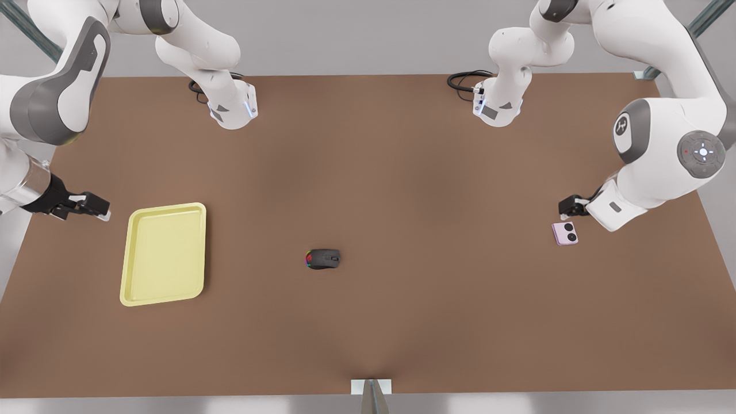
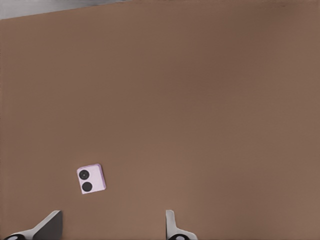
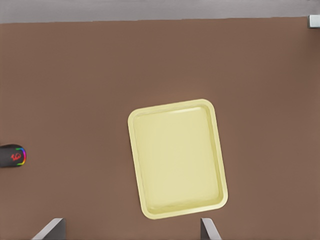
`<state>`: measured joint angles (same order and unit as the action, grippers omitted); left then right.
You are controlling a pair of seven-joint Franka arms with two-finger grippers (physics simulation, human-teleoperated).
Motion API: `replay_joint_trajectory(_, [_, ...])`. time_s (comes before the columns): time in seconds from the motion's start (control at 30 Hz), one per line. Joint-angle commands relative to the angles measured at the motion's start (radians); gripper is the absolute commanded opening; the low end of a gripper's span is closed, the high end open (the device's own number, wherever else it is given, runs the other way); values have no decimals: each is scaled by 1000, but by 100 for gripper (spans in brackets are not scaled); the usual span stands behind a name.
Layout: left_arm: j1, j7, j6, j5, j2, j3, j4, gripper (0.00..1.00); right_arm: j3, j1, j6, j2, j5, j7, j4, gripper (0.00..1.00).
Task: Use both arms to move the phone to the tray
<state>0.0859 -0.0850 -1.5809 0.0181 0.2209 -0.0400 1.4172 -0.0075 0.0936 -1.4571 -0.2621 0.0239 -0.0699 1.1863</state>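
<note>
This is a simulated robot-lab bench rather than a lived-in room. A plain brown table (image 1: 368,172) carries 2 white arms bolted at its far edge, each with a black cable (image 1: 463,80) coiled at the base. Grey walls and metal frame struts (image 1: 704,20) surround it, and a small bracket (image 1: 371,387) sits at the near edge.

The left gripper (image 1: 570,205) hangs at the front view's right, its arm bent sharply at the elbow and its wrist angled downward, fingers (image 2: 170,222) spread wide apart. The right gripper (image 1: 95,210) sits at the front view's left on a low forearm, fingers (image 3: 209,229) likewise parted, with nothing between them.
</note>
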Motion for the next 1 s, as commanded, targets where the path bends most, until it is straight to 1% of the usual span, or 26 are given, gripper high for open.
replay_joint_trajectory(0.0, [0, -59, -38, 8, 12, -1, -1, 100, 0, 0, -17, 1, -1, -41, 0, 100])
replay_joint_trajectory(0.03, [-3, -59, -44, 8, 34, -8, -1, 100, 0, 0, -17, 1, -1, -41, 0, 100])
replay_joint_trajectory(0.1, [-3, -58, -154, 5, 113, -49, 5, 100, 0, 0, -17, 1, -1, -41, 0, 100])
replay_joint_trajectory(0.13, [-5, -59, -243, -4, 147, -77, 49, 100, 0, 0, -17, 1, -1, -41, 0, 100])
replay_joint_trajectory(0.17, [-6, -64, -390, -13, 140, -103, 173, 100, 0, 0, -17, 0, -1, -41, 0, 100])
replay_joint_trajectory(0.23, [-14, -76, -550, -50, 140, -129, 325, 100, 0, 0, -14, 1, -1, -41, 0, 100])
replay_joint_trajectory(0.43, [-20, -223, -880, -50, 135, -233, 634, 100, 0, 0, -17, 1, -1, -41, 0, 100])
replay_joint_trajectory(0.53, [-41, -228, -952, -52, 138, -241, 704, 100, 0, 0, -17, 1, -1, -41, 0, 100])
replay_joint_trajectory(0.57, [-41, -228, -964, -89, 143, -241, 717, 100, 0, 0, -17, 1, -1, -41, 0, 100])
replay_joint_trajectory(0.67, [-52, -229, -966, -92, 153, -244, 743, 100, 0, 0, -17, 0, -1, -41, -2, 100])
replay_joint_trajectory(0.73, [-55, -256, -1008, -92, 160, -244, 775, 100, 0, 0, -17, 0, -1, -39, -2, 100])
replay_joint_trajectory(0.97, [-74, -257, -1061, -90, 209, -244, 796, 100, 0, 0, -17, 0, -1, -39, -2, 100])
